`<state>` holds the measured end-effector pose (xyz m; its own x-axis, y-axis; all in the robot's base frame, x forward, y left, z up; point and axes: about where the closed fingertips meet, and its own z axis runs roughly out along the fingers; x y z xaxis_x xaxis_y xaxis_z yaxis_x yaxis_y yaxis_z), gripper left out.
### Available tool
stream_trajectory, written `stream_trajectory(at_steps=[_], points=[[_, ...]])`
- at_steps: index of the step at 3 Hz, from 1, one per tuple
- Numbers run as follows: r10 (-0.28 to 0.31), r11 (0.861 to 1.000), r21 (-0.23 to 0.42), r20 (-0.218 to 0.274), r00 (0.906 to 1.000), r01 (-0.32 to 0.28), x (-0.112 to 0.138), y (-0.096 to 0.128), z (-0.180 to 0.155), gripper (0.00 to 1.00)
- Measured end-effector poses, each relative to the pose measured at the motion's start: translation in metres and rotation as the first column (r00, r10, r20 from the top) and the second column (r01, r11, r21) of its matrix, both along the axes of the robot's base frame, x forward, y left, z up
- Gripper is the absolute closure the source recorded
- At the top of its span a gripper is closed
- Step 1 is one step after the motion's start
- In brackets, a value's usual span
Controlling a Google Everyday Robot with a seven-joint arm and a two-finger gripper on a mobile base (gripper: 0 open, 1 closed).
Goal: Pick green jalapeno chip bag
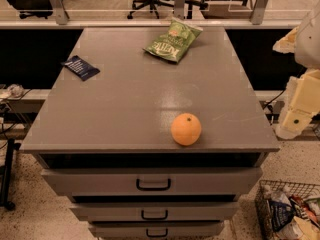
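Office backdrop with rolling chairs (150, 4) past a rail, and up front a grey drawer unit doing duty as the desk (125, 104). Green jalapeno chip bag (172, 40) flat-ish at the far edge of the desk, a touch right of centre, well apart from everything else. Orange (186, 129) near the front edge, right of centre; small dark-blue packet (80, 67) off on the left side. Neither anywhere close to the bag.

Claw (295, 115) hanging off the right side of the desk at the end of the cream arm, about level with the orange and not over the top at all. Wide or narrow? Honestly can't tell from this angle. Holding nothing, by the look of it.

Key bit for the reach: bag sitting far and to the left of the claw, long axis running diagonally from near-left to far-right. Probably best to come in over the right edge, pass behind the orange, and close across the short width of the bag. Crinkly and light, so likely to skid if nudged sideways.
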<state>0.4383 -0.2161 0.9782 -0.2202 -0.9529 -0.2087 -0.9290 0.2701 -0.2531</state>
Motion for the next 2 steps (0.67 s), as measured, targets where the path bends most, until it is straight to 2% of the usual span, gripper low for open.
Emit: stream_trajectory(at_steps=[1,2], points=[[0.0,1.0,0.0,0.0,1.0,0.0,0.0,0.0,0.0,0.0],[0.036,0.998,0.051,0.052,0.998,-0.039,0.034,0.023,-0.007,0.0]])
